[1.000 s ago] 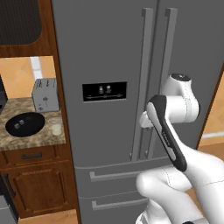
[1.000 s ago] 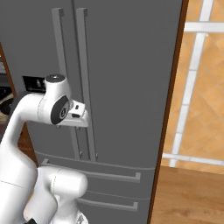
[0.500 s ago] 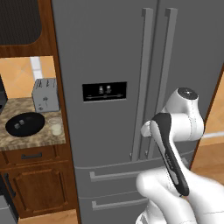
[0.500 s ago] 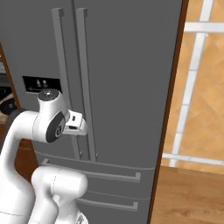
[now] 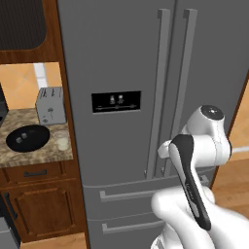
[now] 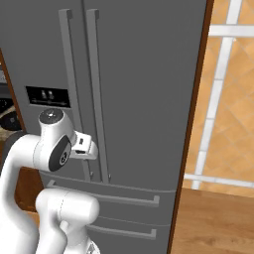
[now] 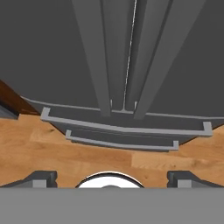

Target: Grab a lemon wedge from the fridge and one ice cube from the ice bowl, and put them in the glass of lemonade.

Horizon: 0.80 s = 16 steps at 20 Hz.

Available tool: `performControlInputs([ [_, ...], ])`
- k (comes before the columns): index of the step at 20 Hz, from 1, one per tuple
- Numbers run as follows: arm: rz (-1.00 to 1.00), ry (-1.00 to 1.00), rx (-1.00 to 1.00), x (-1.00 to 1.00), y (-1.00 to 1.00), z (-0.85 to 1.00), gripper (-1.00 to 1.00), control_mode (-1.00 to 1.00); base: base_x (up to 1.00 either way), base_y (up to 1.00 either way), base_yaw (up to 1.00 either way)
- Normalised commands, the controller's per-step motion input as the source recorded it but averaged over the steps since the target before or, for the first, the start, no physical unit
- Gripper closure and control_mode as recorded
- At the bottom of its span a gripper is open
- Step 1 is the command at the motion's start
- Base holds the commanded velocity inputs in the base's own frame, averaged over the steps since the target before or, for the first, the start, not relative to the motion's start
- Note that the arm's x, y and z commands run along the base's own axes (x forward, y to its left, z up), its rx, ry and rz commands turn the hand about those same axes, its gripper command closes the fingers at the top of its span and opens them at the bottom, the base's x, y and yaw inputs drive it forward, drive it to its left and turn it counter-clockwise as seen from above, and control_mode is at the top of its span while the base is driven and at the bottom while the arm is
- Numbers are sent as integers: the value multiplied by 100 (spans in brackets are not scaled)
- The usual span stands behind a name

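While both doors stay closed, the fridge (image 5: 121, 63) stands tall and grey, its two long bar handles running side by side down the middle seam and its black dispenser panel (image 5: 116, 102) set in the left door. Two drawers with horizontal pulls sit below. To the left of it, a wooden cabinet carries a speckled stone counter (image 5: 36, 154). On that counter the grey toaster (image 5: 50, 105) stands at the back, the ice bowl (image 5: 26, 137) lies in front of it, and the glass of lemonade (image 5: 62, 140) stands just beside the bowl's right rim. The gripper (image 7: 112, 178) hangs near the lower ends of the handles, its jaws spread wide and holding nothing.
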Motion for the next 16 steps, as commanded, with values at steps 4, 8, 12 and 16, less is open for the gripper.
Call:
performControlInputs([
  [4, 0, 0, 0, 4, 0, 0, -100, -100, 0, 0, 0],
  [8, 0, 0, 0, -1, 0, 0, -100, -100, 0, 0, 0],
  [12, 0, 0, 0, -3, 0, 0, -100, 100, -16, 0, 0],
  [16, 0, 0, 0, 0, 0, 0, -100, 100, -38, 0, 0],
])
